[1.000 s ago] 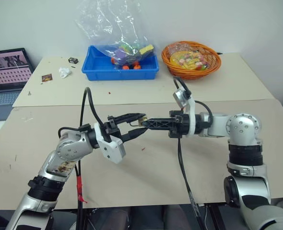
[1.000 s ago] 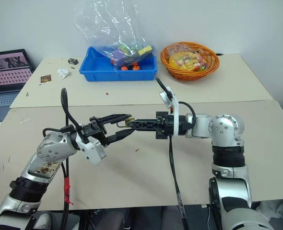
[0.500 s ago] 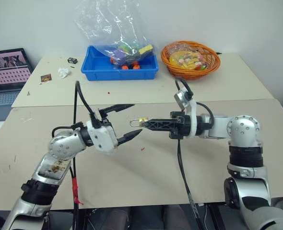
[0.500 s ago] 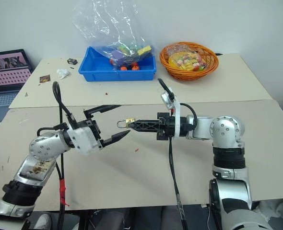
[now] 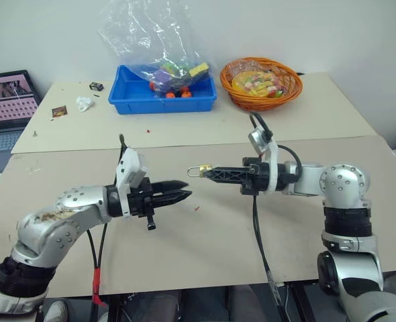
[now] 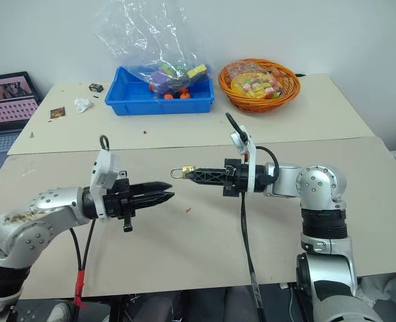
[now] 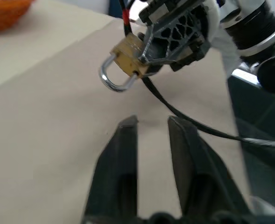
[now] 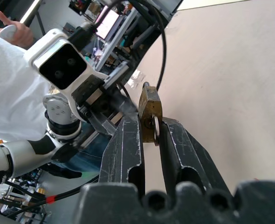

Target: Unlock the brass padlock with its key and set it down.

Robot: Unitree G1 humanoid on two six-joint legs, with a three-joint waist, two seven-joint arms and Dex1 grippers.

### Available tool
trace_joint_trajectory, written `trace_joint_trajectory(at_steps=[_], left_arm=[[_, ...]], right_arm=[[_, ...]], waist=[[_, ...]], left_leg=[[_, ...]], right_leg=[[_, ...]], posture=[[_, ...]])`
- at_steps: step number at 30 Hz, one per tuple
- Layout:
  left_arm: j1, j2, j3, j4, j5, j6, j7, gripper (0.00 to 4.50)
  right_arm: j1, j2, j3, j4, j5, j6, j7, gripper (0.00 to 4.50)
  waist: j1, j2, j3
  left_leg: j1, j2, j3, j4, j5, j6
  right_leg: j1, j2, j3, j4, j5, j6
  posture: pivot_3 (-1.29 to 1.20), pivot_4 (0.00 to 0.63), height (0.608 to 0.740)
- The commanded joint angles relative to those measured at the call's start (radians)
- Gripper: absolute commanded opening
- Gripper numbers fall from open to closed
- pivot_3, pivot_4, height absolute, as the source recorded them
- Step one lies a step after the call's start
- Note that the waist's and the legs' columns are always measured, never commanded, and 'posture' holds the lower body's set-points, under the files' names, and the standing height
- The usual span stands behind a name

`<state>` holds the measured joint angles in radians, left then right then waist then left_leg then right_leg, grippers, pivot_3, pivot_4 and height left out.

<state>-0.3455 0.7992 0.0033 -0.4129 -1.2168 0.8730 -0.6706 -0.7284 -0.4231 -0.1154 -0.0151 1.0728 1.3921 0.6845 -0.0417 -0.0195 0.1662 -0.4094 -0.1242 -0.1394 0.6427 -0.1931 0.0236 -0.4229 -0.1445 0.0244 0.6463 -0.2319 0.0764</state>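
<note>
The brass padlock [image 5: 199, 171] hangs above the table, pinched by its body at the tips of my right gripper [image 5: 207, 172], which points level toward my left arm. Its silver shackle [image 7: 113, 80] sticks out past the fingertips and looks closed. In the right wrist view the lock body [image 8: 150, 111] sits between the two fingers. The key is too small to make out. My left gripper [image 5: 188, 188] is slightly open with nothing in it. It points at the padlock from a short way off, slightly lower, and does not touch it.
A blue bin [image 5: 168, 97] with a plastic bag of toys and an orange basket [image 5: 264, 82] stand on the far table. A laptop [image 5: 7, 107] sits at the far left, with small scraps [image 5: 84, 102] nearby. A person in white [image 8: 11, 98] shows beyond my left arm.
My left gripper let go of the padlock area, opened wide, rolled over, drew back a little and closed partway, empty. The right gripper kept still with the padlock.
</note>
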Motion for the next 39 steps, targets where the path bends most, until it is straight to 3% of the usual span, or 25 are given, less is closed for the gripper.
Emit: trace_joint_trajectory(at_steps=[1,6,18,28,39], left_arm=[[-0.065,0.003,0.058,0.043,-0.278,0.134,0.116,0.05],[-0.127,-0.032,0.071,0.115,-0.400,0.174,0.256,0.05],[-0.106,-0.045,0.082,0.135,-0.337,0.203,0.279,0.05],[-0.097,-0.064,0.086,0.121,-0.303,0.213,0.267,0.05],[-0.101,-0.071,0.087,0.111,-0.318,0.230,0.269,0.05]], right_arm=[[-0.002,-0.004,0.001,-0.046,0.004,-0.030,0.023,0.40],[0.005,-0.014,0.012,-0.057,-0.009,-0.038,0.032,0.40],[0.001,-0.021,-0.003,-0.054,-0.016,-0.042,0.041,0.40],[-0.009,-0.023,-0.044,-0.129,0.085,-0.008,0.039,0.40],[0.034,-0.022,0.005,-0.074,0.004,-0.075,0.045,0.40]], waist=[[0.000,0.000,0.000],[0.000,0.000,0.000],[0.003,0.000,0.000],[0.006,0.000,0.000],[0.010,0.000,0.000]], left_leg=[[0.000,0.000,0.000,0.000,0.000,0.000],[0.000,0.000,0.001,0.000,0.000,0.000],[0.001,0.000,0.005,0.000,0.000,0.000],[0.001,0.000,0.006,0.000,-0.001,0.001],[0.001,0.000,0.007,0.000,-0.001,0.001]], right_leg=[[0.000,0.000,0.000,0.000,0.000,0.000],[0.000,0.000,0.001,0.000,0.000,0.000],[-0.001,0.000,0.006,0.000,0.000,-0.001],[-0.001,0.000,0.008,-0.001,0.000,-0.001],[-0.001,0.000,0.009,0.000,0.000,-0.001]], posture=[[0.00,0.150,0.740],[0.00,0.150,0.740],[0.00,0.150,0.740],[0.00,0.150,0.740],[0.00,0.150,0.740]])
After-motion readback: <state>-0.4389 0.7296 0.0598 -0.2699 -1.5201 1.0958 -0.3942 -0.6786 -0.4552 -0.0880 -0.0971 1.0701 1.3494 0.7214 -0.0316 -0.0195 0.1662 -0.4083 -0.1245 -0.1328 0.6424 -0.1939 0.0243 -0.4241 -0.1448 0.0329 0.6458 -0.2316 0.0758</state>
